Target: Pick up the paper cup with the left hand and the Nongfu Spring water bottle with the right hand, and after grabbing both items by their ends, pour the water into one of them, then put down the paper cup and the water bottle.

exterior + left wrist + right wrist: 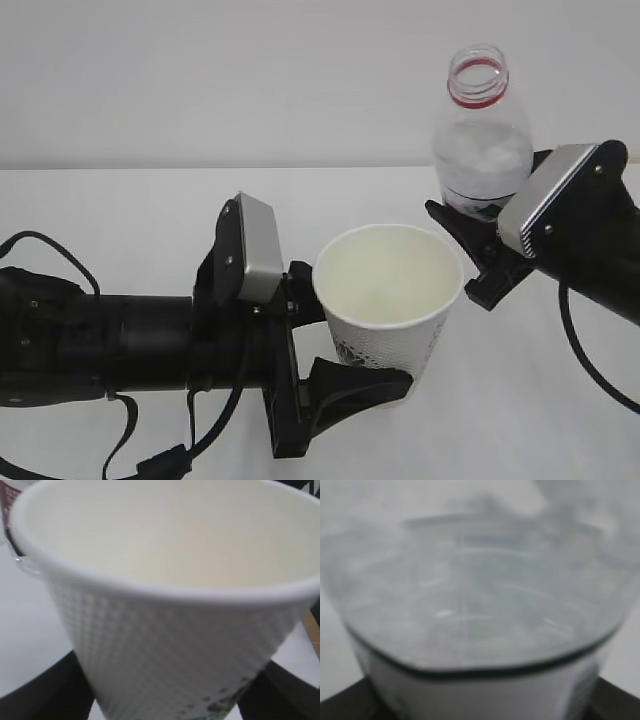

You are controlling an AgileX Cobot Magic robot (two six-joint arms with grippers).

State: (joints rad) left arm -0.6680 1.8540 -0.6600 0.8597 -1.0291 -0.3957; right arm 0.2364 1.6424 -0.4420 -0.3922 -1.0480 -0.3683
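The white paper cup (388, 300) stands upright with its mouth open, and my left gripper (365, 345) is shut on its lower half, one black finger in front and one behind. In the left wrist view the dotted paper cup (170, 620) fills the frame between the fingers (40, 690). The Nongfu Spring water bottle (480, 140) is uncapped, red neck ring up, just right of and behind the cup. My right gripper (478, 250) is shut on its lower part, which hides the base. Seen from the right wrist, the bottle (480, 605) is a blur. I cannot make out water in the cup.
A white table (120, 200) runs back to a plain white wall (200, 80). Black cables (130, 440) hang from the left arm at the lower left. Another cable (590, 360) loops under the right arm.
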